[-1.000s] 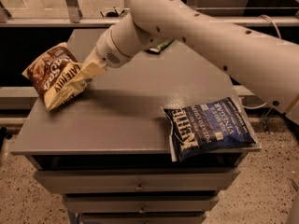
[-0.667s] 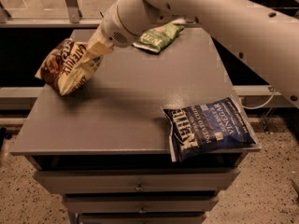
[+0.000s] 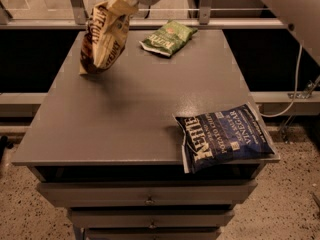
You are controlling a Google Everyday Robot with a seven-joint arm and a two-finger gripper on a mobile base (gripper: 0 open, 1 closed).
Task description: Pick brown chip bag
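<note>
Compared with a moment earlier, the brown chip bag (image 3: pixel 102 39) has been raised higher and is now hung clear of the grey cabinet top (image 3: pixel 135 109), above its rear left part, with its long side nearly vertical and a faint shadow cast on the surface beneath it. The gripper (image 3: pixel 121 5) is seen at the upper edge of the view, pressed onto the bag's cream-yellow upper end, so that the bag is carried by that end alone. The arm has been drawn upward and is mostly out of view, and the green bag (image 3: pixel 167 38), earlier partly covered by it, is now shown whole, laid flat near the rear edge. The dark blue Kettle bag (image 3: pixel 227 139) has been left where it was, at the front right corner, with its outer edge overhanging the front lip. A speckled floor (image 3: pixel 295 204) is seen below, a thin cable (image 3: pixel 296 79) is hung at the right, and metal posts (image 3: pixel 205 4) are stood behind the cabinet. The drawers (image 3: pixel 147 194) under the top are closed, so their contents cannot be told.
</note>
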